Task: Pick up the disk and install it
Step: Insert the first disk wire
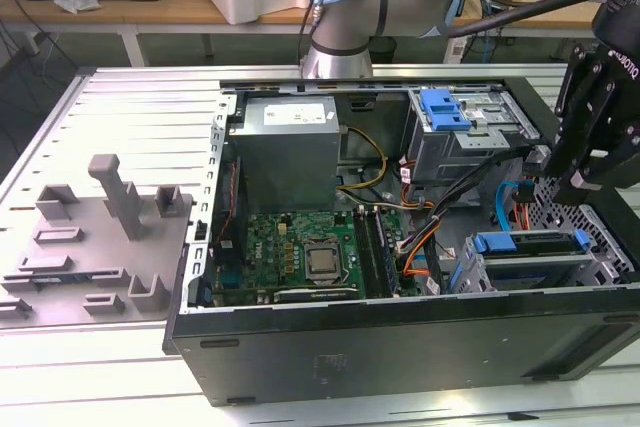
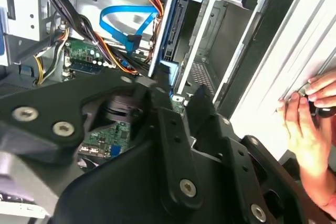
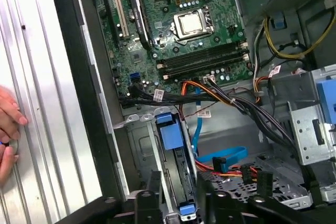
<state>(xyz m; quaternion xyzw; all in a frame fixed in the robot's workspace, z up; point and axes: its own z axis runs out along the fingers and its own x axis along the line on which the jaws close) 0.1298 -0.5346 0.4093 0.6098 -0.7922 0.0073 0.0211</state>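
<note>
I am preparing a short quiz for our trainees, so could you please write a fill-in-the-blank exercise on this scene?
The flat silver disk with its blue plastic carrier rail sits inside the open black computer ____.
The black gripper hangs over the exterior view's ____ end of that computer.
The grey moulded fixture lies on the exterior view's ____ side of it.
In the first wrist view a person's ____ is over the ribbed metal table.
Missing: case, right, left, hand.
</note>
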